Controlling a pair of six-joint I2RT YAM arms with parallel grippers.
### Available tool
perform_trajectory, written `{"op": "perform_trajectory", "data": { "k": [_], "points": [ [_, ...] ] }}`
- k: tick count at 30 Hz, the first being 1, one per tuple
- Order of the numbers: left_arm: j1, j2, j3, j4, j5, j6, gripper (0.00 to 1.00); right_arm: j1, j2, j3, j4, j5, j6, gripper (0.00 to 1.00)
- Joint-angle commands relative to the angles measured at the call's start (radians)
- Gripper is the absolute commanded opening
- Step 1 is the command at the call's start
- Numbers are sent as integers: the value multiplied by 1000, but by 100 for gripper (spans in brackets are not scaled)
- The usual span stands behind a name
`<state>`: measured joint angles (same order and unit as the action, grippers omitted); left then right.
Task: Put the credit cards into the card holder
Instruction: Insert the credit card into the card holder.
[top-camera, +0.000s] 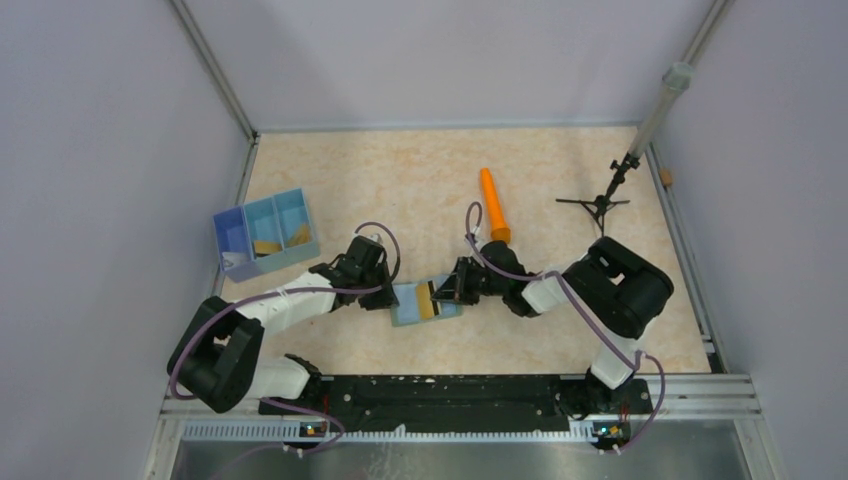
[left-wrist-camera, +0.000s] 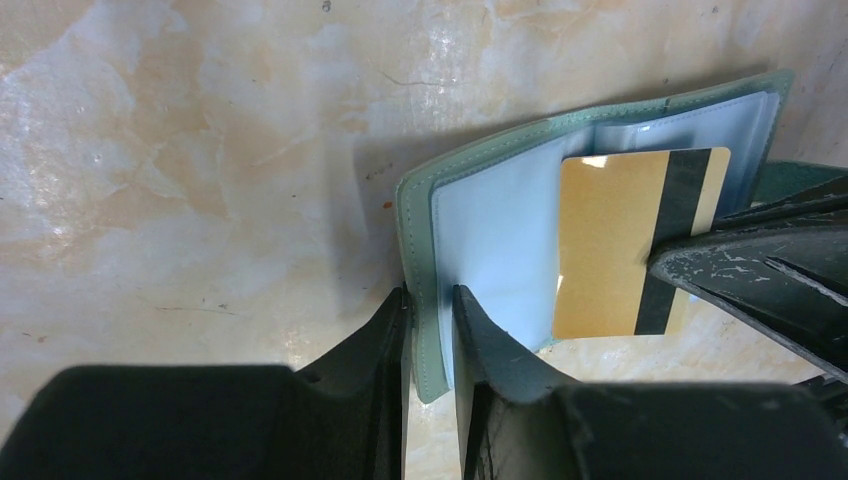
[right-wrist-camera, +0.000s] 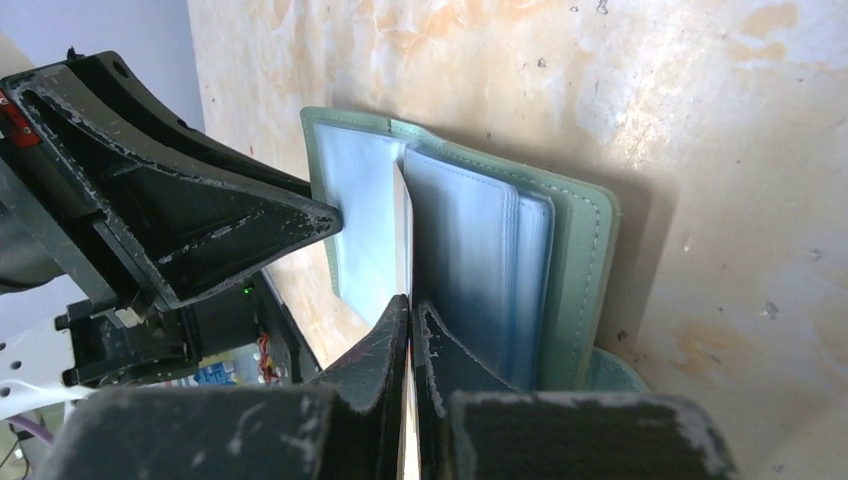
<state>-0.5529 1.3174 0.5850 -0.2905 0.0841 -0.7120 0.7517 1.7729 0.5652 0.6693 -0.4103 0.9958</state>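
One card holder (top-camera: 412, 302) lies open mid-frame on the bench (top-camera: 400, 180). The left jaws pinch its left cover. The right jaws are clenched on one credit card (left-wrist-camera: 610, 240) over the pale sleeves. If its edge misses the pocket mouth, the card could buckle or shove the holder. At least two spare cards (top-camera: 265, 246) sit in the blue tray (top-camera: 275, 262), upper left.

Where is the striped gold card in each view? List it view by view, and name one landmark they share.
Top external: card just below picture centre, over the open wallet.
Left wrist: card right of centre, flat over the wallet's pale blue inside.
Right wrist: card edge-on, a thin line at centre, pinched by the right end effector.
Shared landmark: the wallet's green edge.
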Motion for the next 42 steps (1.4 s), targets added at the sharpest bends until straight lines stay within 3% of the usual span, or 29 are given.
{"op": "perform_trajectory", "data": {
  "k": [1,31,40,42],
  "points": [
    [3,-17,-19,-12,-2,14,24,19,44,40,-12,26,-26,0],
    [7,-21,-20,-2,8,5,22,77,99,59,-82,130,-64,0],
    [7,-28,-51,63,71,-44,35,123,115,68,-110,164,-49,0],
    [8,-33,-64,91,90,-58,36,129,111,73,-116,170,-56,7]
  ]
}}
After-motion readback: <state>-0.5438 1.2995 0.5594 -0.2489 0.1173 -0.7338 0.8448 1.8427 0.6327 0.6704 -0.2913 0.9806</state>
